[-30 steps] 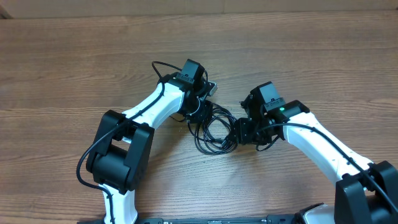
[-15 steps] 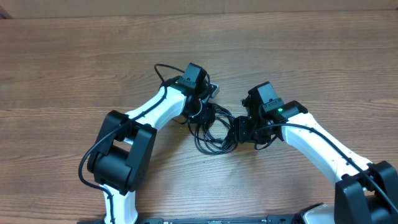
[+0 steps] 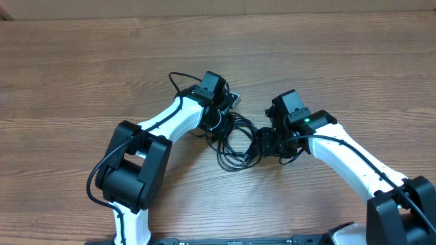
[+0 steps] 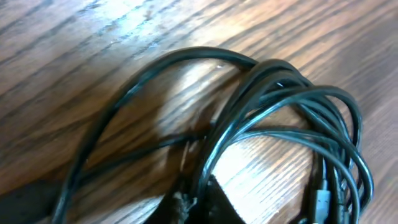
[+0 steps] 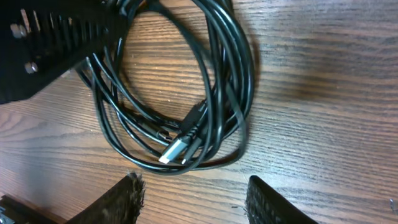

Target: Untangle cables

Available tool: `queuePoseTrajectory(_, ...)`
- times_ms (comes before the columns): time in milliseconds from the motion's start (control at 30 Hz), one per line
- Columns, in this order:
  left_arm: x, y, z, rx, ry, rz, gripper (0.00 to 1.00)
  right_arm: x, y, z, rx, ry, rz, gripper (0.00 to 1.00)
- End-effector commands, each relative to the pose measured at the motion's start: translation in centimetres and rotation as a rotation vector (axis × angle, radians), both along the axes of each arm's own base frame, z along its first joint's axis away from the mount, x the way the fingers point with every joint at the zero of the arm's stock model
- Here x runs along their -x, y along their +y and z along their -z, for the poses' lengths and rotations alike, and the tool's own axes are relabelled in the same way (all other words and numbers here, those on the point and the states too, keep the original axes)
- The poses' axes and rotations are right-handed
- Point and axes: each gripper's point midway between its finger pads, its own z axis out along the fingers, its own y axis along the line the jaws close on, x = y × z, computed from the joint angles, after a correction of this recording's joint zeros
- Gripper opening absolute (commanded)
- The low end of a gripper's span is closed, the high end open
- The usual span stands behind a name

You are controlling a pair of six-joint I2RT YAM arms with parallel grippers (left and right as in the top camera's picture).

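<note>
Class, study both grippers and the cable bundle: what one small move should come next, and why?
Probably the right gripper should ease forward and close on the silver-tipped plug. Its fingers stand apart just short of the cables, while the left gripper is shut at the bundle's other side, seemingly pinching a strand.

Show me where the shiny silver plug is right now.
In the right wrist view the silver plug lies at the near edge of the cable bundle, just ahead of the right gripper.
</note>
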Motion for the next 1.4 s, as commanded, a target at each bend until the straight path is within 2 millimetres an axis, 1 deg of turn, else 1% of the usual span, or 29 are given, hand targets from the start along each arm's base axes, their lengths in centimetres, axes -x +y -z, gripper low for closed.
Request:
queuePoseTrajectory(0,0.7,0.0,0.7,-0.008,0.037,0.003,0.04,0.1,0.0,0.2,0.008,0.005,0.002,0.52)
queuePoseTrajectory(67,0.5,-0.4,-0.3,0.020,0.038,0.006,0.04,0.1,0.0,0.2,0.008,0.005,0.002,0.52)
queuePoseTrajectory(167,0.1,-1.3,-3.0,0.094,0.052,0.012,0.04,0.1,0.0,0.2,0.008,0.004,0.002,0.54)
queuePoseTrajectory(267,0.4,-1.9,-6.0,0.173,0.099,0.022,0.04,-0.1,-0.3,0.3,0.025,-0.005,0.006,0.55)
queuePoseTrajectory(367,0.8,-2.0,-7.6,0.206,0.141,0.021,0.04,-0.5,-0.8,0.5,0.056,-0.026,0.015,0.56)
queuePoseTrajectory(567,2.2,-2.6,-8.5,0.264,0.188,0.079,0.04,-1.4,-0.9,0.4,0.066,-0.063,0.022,0.54)
queuePoseTrajectory(600,2.3,-2.7,-8.6,0.272,0.191,0.083,0.04,-1.4,-0.9,0.4,0.066,-0.064,0.022,0.52)
queuePoseTrajectory(733,2.5,-3.1,-9.1,0.310,0.190,0.116,0.04,-1.4,-0.9,0.4,0.066,-0.064,0.022,0.50)
queuePoseTrajectory(767,2.7,-3.3,-9.3,0.330,0.192,0.129,0.04,-1.4,-1.0,0.5,0.073,-0.065,0.024,0.47)
queuePoseTrajectory(833,2.9,-3.6,-9.7,0.361,0.199,0.142,0.04,-1.4,-1.4,0.8,0.093,-0.066,0.029,0.47)
queuePoseTrajectory(967,3.0,-3.8,-9.9,0.374,0.202,0.147,0.04,-0.8,-1.7,2.0,0.103,-0.061,0.030,0.47)
queuePoseTrajectory(1133,3.5,-4.5,-11.0,0.452,0.216,0.183,0.04,-0.2,-2.0,3.4,0.102,-0.059,0.034,0.45)
queuePoseTrajectory(1167,3.7,-4.8,-11.4,0.482,0.222,0.197,0.04,-0.1,-2.0,3.8,0.098,-0.058,0.052,0.41)
queuePoseTrajectory(1367,3.9,-4.8,-11.4,0.482,0.228,0.198,0.04,-0.2,-2.0,4.2,0.087,-0.065,0.076,0.18)
